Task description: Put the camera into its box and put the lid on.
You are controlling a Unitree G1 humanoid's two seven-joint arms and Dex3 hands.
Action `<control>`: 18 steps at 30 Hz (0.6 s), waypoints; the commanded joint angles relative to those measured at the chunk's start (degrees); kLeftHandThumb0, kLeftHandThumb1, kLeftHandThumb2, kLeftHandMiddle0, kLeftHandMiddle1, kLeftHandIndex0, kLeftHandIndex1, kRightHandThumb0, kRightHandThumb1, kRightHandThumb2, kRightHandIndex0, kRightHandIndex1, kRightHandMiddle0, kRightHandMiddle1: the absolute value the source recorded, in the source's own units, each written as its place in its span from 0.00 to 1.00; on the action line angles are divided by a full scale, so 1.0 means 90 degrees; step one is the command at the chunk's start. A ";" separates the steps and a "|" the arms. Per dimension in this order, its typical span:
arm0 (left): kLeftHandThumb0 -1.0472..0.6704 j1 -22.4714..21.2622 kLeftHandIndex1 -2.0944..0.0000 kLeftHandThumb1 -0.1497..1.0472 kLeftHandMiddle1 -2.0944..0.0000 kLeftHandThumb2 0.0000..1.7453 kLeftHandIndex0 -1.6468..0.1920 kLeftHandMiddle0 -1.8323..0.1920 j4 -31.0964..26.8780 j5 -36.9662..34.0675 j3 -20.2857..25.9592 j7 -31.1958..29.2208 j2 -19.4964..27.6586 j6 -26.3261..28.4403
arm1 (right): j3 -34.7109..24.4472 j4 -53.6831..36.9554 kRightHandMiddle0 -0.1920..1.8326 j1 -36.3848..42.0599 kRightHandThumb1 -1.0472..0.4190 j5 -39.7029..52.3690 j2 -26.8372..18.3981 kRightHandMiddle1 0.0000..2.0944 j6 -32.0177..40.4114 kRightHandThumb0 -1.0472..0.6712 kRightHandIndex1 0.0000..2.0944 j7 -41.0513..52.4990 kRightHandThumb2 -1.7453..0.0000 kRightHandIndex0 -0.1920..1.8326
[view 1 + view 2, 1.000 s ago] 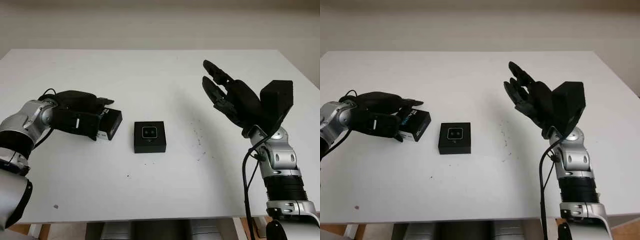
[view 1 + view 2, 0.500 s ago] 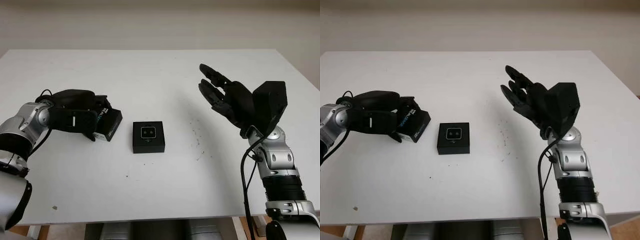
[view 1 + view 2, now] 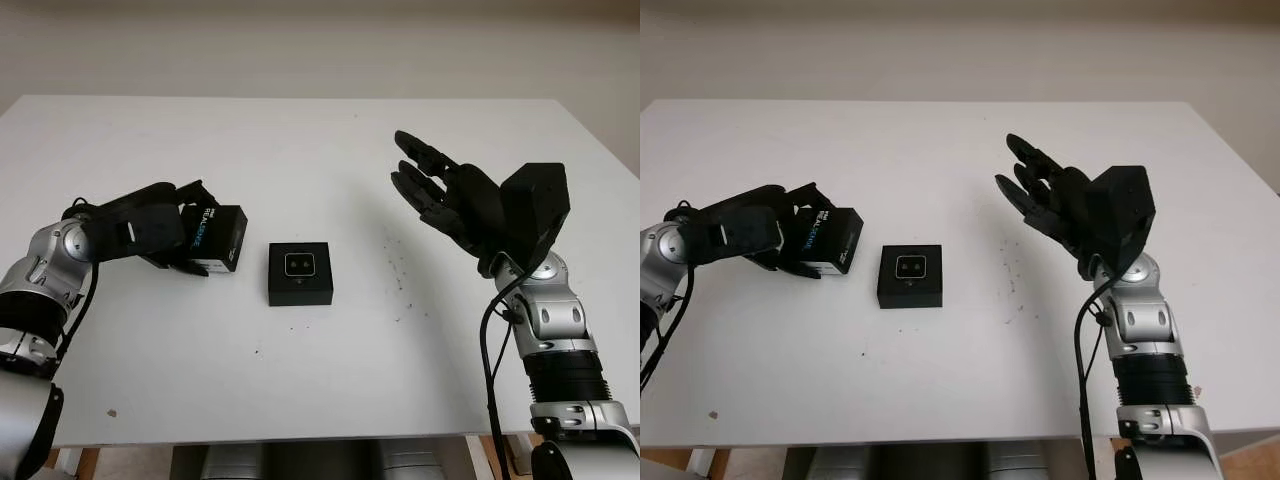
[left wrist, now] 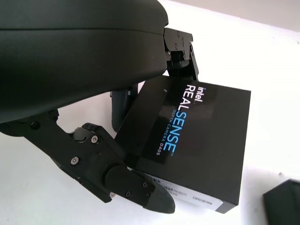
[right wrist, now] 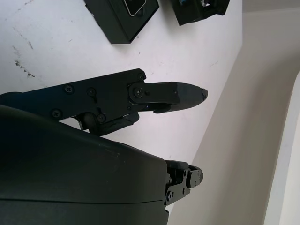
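On the white rectangular table (image 3: pixel 300 380), the robot's left hand (image 3: pixel 150 222) sat at the left middle of the head-camera frame, its black fingers (image 4: pixel 117 176) closed around the black cardboard lid printed "Intel RealSense" in white and blue (image 3: pixel 212 238). The lid was tilted, its printed face turned up and toward the centre of the table, and the wrist view showed one finger running under its lower edge and another at its far corner. Just to the right of the lid, near the middle of the frame and apart from it, the shallow black square box base (image 3: pixel 299 273) lay flat on the table. The small silver-rimmed, black-faced camera with two dark lenses (image 3: pixel 299 264) was seated in its middle. The right hand (image 3: pixel 440 192) was raised above the table at the right centre of the frame, open and holding nothing, well apart from the box.
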 commanded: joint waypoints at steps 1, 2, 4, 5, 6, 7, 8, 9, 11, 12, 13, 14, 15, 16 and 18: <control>0.40 0.0062 0.00 1.00 0.00 0.23 0.84 0.81 -0.0528 -0.0096 0.0142 -0.0175 0.0048 0.0310 | 0.0051 -0.0076 0.15 -0.0013 0.00 -0.0019 -0.0033 0.03 -0.0052 0.30 0.03 0.0015 0.83 0.11; 0.41 0.0108 0.00 1.00 0.00 0.23 0.83 0.81 -0.0711 -0.0111 0.0168 -0.0246 0.0062 0.0469 | 0.0053 -0.0069 0.15 -0.0011 0.00 -0.0020 -0.0023 0.03 -0.0072 0.30 0.03 0.0017 0.83 0.12; 0.41 0.0211 0.00 1.00 0.00 0.23 0.84 0.83 -0.1228 -0.0110 0.0215 -0.0414 0.0090 0.0939 | 0.0058 -0.0003 0.15 -0.0017 0.00 -0.0003 0.0024 0.04 -0.0150 0.30 0.03 0.0013 0.83 0.12; 0.41 0.0257 0.00 1.00 0.00 0.23 0.85 0.85 -0.1495 -0.0100 0.0232 -0.0506 0.0102 0.1182 | 0.0055 0.0026 0.15 -0.0023 0.00 0.0029 0.0046 0.03 -0.0162 0.30 0.03 0.0030 0.83 0.12; 0.41 0.0296 0.00 1.00 0.00 0.23 0.85 0.86 -0.1760 -0.0082 0.0237 -0.0604 0.0115 0.1428 | 0.0062 0.0059 0.15 -0.0027 0.00 0.0041 0.0065 0.03 -0.0198 0.30 0.03 0.0036 0.83 0.12; 0.41 0.0334 0.00 1.00 0.00 0.23 0.86 0.86 -0.2003 -0.0060 0.0237 -0.0691 0.0129 0.1628 | 0.0067 0.0071 0.15 -0.0028 0.00 0.0048 0.0087 0.03 -0.0206 0.30 0.03 0.0027 0.84 0.12; 0.41 0.0375 0.00 1.00 0.00 0.23 0.86 0.86 -0.2225 -0.0058 0.0244 -0.0771 0.0140 0.1780 | 0.0073 0.0081 0.16 -0.0027 0.00 0.0048 0.0109 0.03 -0.0213 0.30 0.03 0.0008 0.84 0.12; 0.42 0.0407 0.00 1.00 0.00 0.22 0.85 0.84 -0.2422 -0.0050 0.0243 -0.0841 0.0146 0.1904 | 0.0076 0.0094 0.16 -0.0026 0.00 0.0052 0.0128 0.04 -0.0219 0.29 0.03 -0.0002 0.84 0.13; 0.42 0.0463 0.00 1.00 0.00 0.22 0.83 0.81 -0.2819 -0.0021 0.0230 -0.0983 0.0152 0.2200 | 0.0097 0.0119 0.17 -0.0019 0.00 0.0027 0.0149 0.04 -0.0232 0.28 0.03 -0.0028 0.85 0.13; 0.42 0.0491 0.00 1.00 0.00 0.22 0.83 0.81 -0.2997 -0.0026 0.0234 -0.1057 0.0150 0.2340 | 0.0114 0.0114 0.17 -0.0015 0.00 0.0008 0.0156 0.04 -0.0213 0.28 0.03 -0.0043 0.85 0.13; 0.43 0.0516 0.00 1.00 0.01 0.22 0.83 0.81 -0.3125 -0.0030 0.0242 -0.1109 0.0150 0.2444 | 0.0127 0.0106 0.17 -0.0012 0.00 -0.0005 0.0162 0.04 -0.0197 0.27 0.03 -0.0055 0.85 0.13; 0.43 0.0542 0.00 1.00 0.01 0.22 0.83 0.81 -0.3250 -0.0042 0.0250 -0.1167 0.0153 0.2536 | 0.0131 0.0088 0.17 -0.0008 0.00 -0.0007 0.0177 0.04 -0.0151 0.27 0.03 -0.0078 0.86 0.13; 0.43 0.0562 0.00 1.00 0.01 0.22 0.83 0.81 -0.3365 -0.0069 0.0252 -0.1243 0.0150 0.2600 | 0.0141 0.0075 0.17 0.0004 0.00 -0.0018 0.0188 0.04 -0.0135 0.27 0.03 -0.0105 0.86 0.14; 0.43 0.0570 0.00 1.00 0.00 0.22 0.83 0.81 -0.3462 -0.0074 0.0238 -0.1310 0.0153 0.2646 | 0.0158 0.0068 0.18 0.0017 0.00 -0.0042 0.0192 0.04 -0.0142 0.26 0.04 -0.0131 0.86 0.14; 0.42 0.0592 0.00 1.00 0.00 0.22 0.83 0.81 -0.3649 -0.0051 0.0208 -0.1411 0.0167 0.2714 | 0.0184 0.0078 0.18 0.0046 0.00 -0.0089 0.0186 0.04 -0.0180 0.26 0.04 -0.0159 0.86 0.14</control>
